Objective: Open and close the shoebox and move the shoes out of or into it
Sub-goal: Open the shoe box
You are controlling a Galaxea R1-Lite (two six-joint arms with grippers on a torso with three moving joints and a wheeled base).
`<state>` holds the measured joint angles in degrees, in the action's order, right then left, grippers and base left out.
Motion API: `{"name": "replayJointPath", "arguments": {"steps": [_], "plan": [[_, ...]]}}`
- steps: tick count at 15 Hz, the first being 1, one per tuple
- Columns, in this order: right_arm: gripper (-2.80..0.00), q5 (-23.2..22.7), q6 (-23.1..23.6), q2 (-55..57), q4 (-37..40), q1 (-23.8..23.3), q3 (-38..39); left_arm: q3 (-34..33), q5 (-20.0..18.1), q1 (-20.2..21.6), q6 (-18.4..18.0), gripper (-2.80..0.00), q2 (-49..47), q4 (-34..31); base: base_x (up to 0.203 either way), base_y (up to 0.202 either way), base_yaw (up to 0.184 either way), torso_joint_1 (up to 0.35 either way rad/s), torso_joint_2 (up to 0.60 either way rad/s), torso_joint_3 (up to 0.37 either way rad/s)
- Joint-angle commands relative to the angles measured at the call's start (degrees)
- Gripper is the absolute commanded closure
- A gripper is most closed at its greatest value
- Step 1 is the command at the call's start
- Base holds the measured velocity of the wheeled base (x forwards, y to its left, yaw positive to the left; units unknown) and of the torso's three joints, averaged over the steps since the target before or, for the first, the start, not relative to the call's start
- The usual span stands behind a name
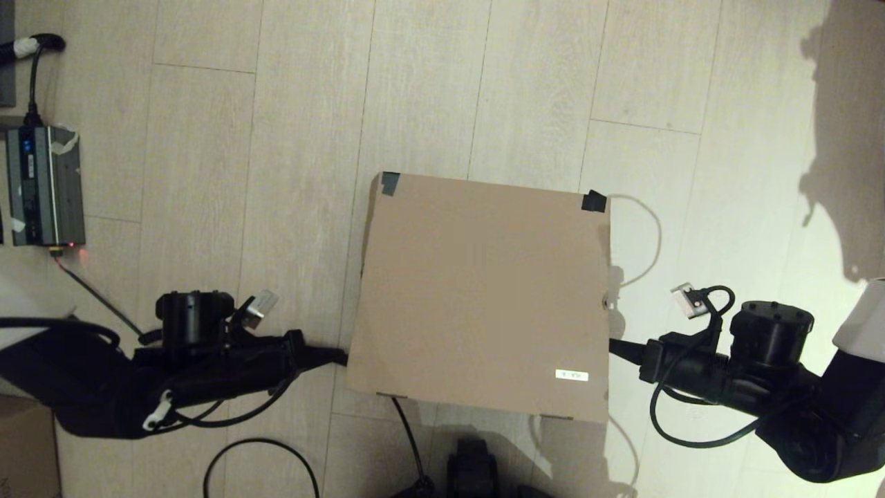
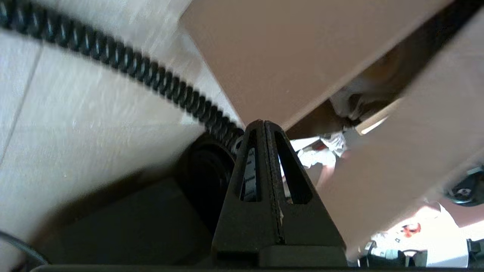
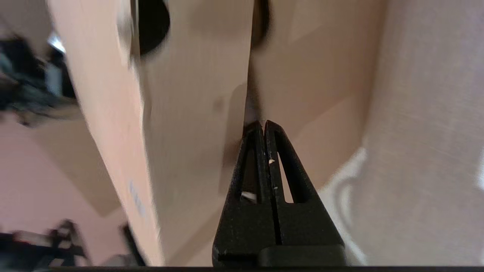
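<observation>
The shoebox (image 1: 484,290) lies on the floor before me, its lid with black tape on the two far corners and a small white label (image 1: 572,375). My left gripper (image 1: 342,357) is shut, its tip at the box's left edge near the front. In the left wrist view the left gripper (image 2: 263,121) points into a gap between lid and box, where parts of the white shoes (image 2: 321,155) show. My right gripper (image 1: 612,346) is shut at the box's right edge. In the right wrist view the right gripper (image 3: 262,122) touches a cardboard edge (image 3: 249,87).
A grey power unit (image 1: 45,187) with cables sits far left. A smaller brown carton (image 1: 24,449) is at the lower left corner. A white cable (image 1: 650,235) loops right of the box, a black cable (image 1: 408,429) runs from its front, near my base (image 1: 473,470).
</observation>
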<state>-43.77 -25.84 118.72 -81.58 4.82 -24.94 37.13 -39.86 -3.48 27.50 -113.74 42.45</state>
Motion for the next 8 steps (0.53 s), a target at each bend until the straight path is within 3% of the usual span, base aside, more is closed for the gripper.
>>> {"name": "replayJointPath", "arguments": {"steps": [1, 8], "plan": [[0.0, -0.48, -1.22, -2.83, -0.51, 0.02, -0.02, -0.57, -0.16, 0.05, 0.18, 0.0, 0.71, 0.35, 0.0, 0.0, 0.0, 0.0, 0.0, 0.0], [0.0, -0.53, -5.07, -12.12, 1.76, 0.02, -0.6, -3.63, 2.17, -0.35, 1.19, 0.0, 11.36, -0.29, 0.0, 0.0, 0.0, 0.0, 0.0, 0.0]]}}
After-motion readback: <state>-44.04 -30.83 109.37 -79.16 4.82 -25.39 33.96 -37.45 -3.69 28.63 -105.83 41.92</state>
